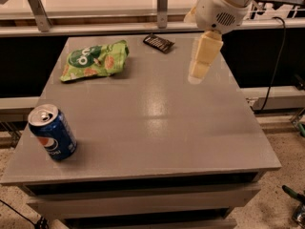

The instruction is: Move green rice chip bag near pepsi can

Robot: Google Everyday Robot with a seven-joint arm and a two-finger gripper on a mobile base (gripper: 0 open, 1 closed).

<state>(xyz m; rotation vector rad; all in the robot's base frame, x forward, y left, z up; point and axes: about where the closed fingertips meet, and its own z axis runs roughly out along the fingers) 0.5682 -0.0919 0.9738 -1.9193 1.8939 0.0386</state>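
The green rice chip bag lies flat at the far left of the grey table. The pepsi can stands upright near the table's front left corner, well apart from the bag. My gripper hangs from the white arm above the table's far right part, fingers pointing down, to the right of the bag and clear of it. It holds nothing that I can see.
A small dark flat packet lies at the table's far edge, between the bag and the gripper. A metal rail with posts runs behind the table. A black cable hangs at the right.
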